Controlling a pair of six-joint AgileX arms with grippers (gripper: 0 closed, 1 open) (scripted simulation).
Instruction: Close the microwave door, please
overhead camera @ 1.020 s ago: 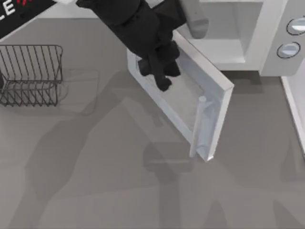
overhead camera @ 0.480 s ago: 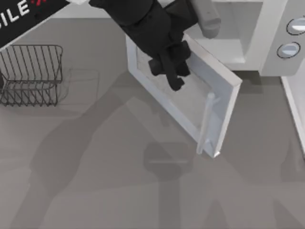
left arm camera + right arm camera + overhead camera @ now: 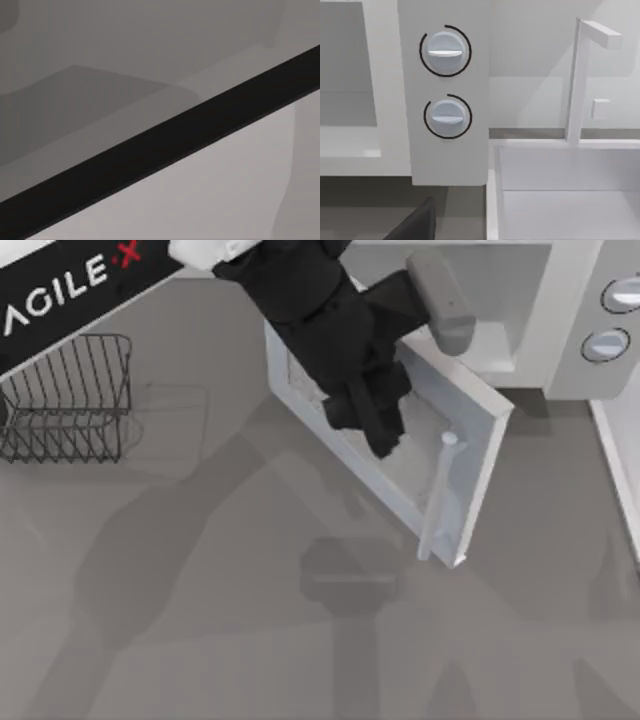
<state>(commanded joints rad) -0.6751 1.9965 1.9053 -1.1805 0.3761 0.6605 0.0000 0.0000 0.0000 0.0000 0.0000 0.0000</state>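
The white microwave point(image 3: 560, 330) stands at the back right, its pale cavity point(image 3: 470, 300) open and two round grey knobs point(image 3: 606, 343) on its side panel. The microwave door point(image 3: 460, 410) hangs open at a slant, its pale bar handle point(image 3: 440, 495) near the free edge. My left arm reaches in from the upper left, and the left gripper point(image 3: 380, 435) rests against the door's greyish window. In the left wrist view the door's dark inner edge point(image 3: 160, 145) crosses close up. The right wrist view faces the knobs point(image 3: 445, 50) and the cavity point(image 3: 345, 75).
A dark wire rack point(image 3: 65, 395) sits at the table's left. To the right of the microwave is a white basin point(image 3: 570, 200) with a thin upright post point(image 3: 572, 80). Bare grey table point(image 3: 250, 640) spreads in front of the door.
My left arm has moved rightward and forward along the door. The door's free edge and handle have swung to the right, nearer the microwave.
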